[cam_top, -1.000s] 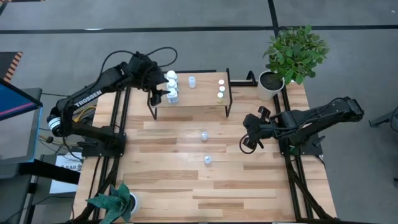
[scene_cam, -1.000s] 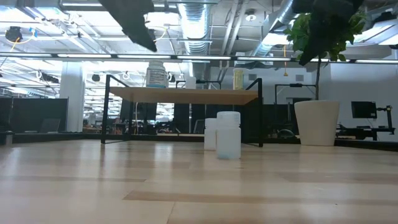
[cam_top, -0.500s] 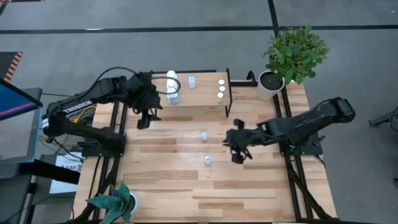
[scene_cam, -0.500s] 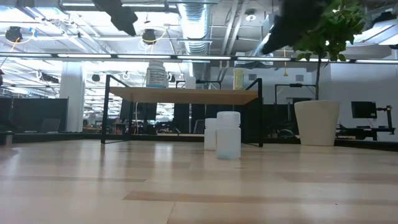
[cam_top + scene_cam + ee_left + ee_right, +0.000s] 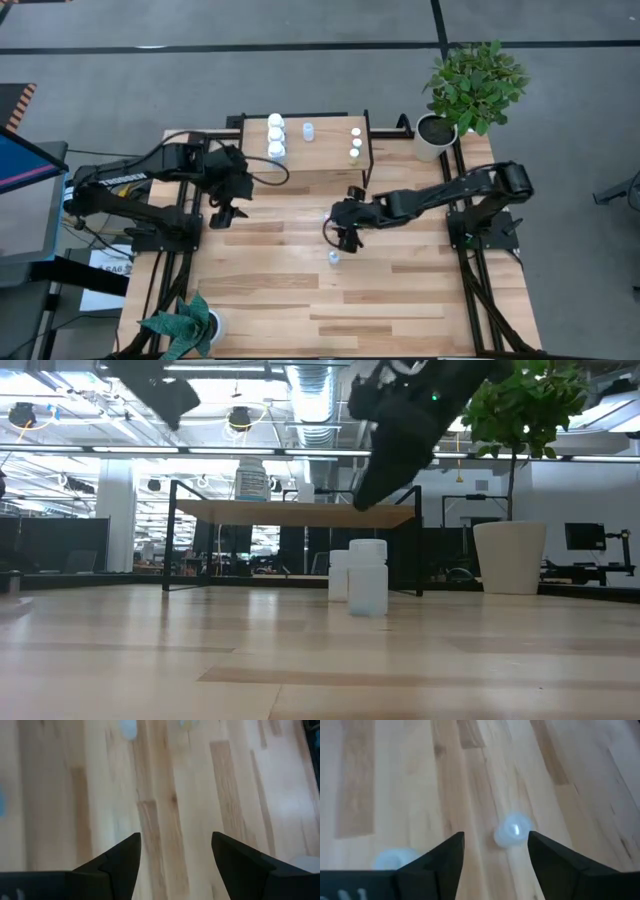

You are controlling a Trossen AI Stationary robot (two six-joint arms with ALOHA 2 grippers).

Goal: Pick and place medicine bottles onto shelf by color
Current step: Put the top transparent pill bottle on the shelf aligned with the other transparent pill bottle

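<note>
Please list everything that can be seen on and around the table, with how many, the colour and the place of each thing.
shelf: one, light wooden top on black legs, far middle of the table.
white bottles: three, left end of the shelf.
pale-blue bottle on the shelf: one, near its middle.
tiny bottles: three, pale tops, right end of the shelf.
pale-blue bottles on the table: two, before the shelf.
plant in white pot: one, green, far right corner.
second plant: one, green, near left corner.
left gripper: open, empty, over the table left of the shelf.
right gripper: open, empty, above the table bottles.
</note>
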